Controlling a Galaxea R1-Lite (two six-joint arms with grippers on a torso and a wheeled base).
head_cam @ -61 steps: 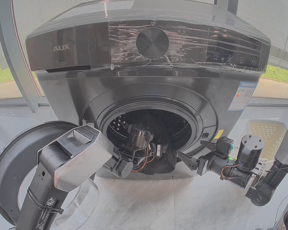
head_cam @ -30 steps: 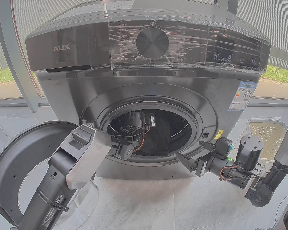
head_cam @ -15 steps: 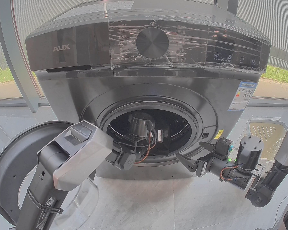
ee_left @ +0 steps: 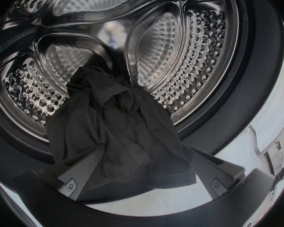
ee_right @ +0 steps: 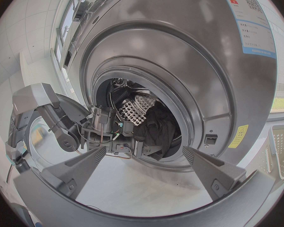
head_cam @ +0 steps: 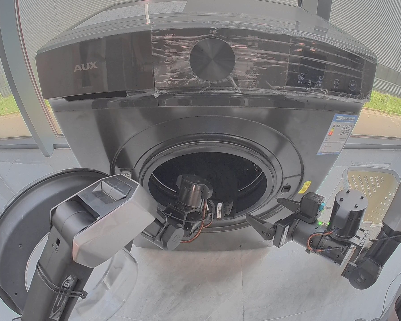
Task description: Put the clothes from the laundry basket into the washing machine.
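Head view, washing machine [head_cam: 209, 112]: front-on, with the door [head_cam: 13, 228] swung wide to my left so the mouth is free for loading.
Laundry basket [head_cam: 372, 186]: on the floor at my right; I can't see its contents.
Black garment [ee_left: 123, 136]: in the drum [ee_left: 180, 63], hem trailing over the seal. The left wrist view gives me that overhang, which the head view hides behind the arm.
Left gripper [ee_left: 142, 149]: at the mouth, fingers spread, cloth lying between them.
Right gripper [head_cam: 263, 206]: fingers apart, holding nothing, just outside the opening.
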